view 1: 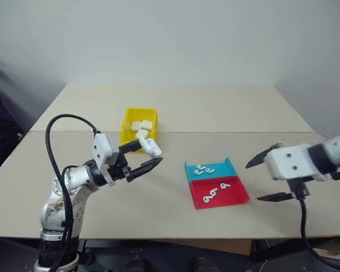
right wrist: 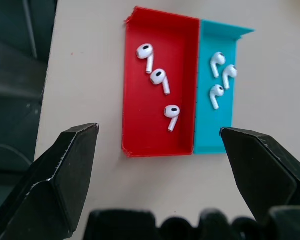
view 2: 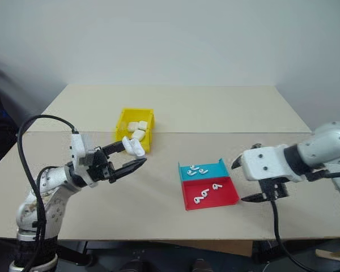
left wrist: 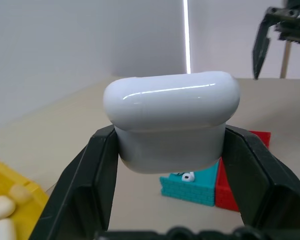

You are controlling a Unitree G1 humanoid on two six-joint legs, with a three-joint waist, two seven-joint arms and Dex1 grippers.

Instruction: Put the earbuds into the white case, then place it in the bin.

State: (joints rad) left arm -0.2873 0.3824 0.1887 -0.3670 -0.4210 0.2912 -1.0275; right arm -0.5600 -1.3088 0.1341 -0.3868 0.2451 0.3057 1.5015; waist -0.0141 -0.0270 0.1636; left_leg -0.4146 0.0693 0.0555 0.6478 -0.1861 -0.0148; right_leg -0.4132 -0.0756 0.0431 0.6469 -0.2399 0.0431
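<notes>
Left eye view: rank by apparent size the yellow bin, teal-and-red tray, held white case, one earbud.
1. teal-and-red tray, looks largest, though it is nearer the camera than the bin
2. yellow bin
3. white case in the left claw
4. earbud

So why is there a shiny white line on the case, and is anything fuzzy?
In the left wrist view, a light glints as a streak along the top of the white case, and the yellow bin behind looks soft. In the right wrist view, the earbuds in the tray look sharp, each with a small shadow.
</notes>
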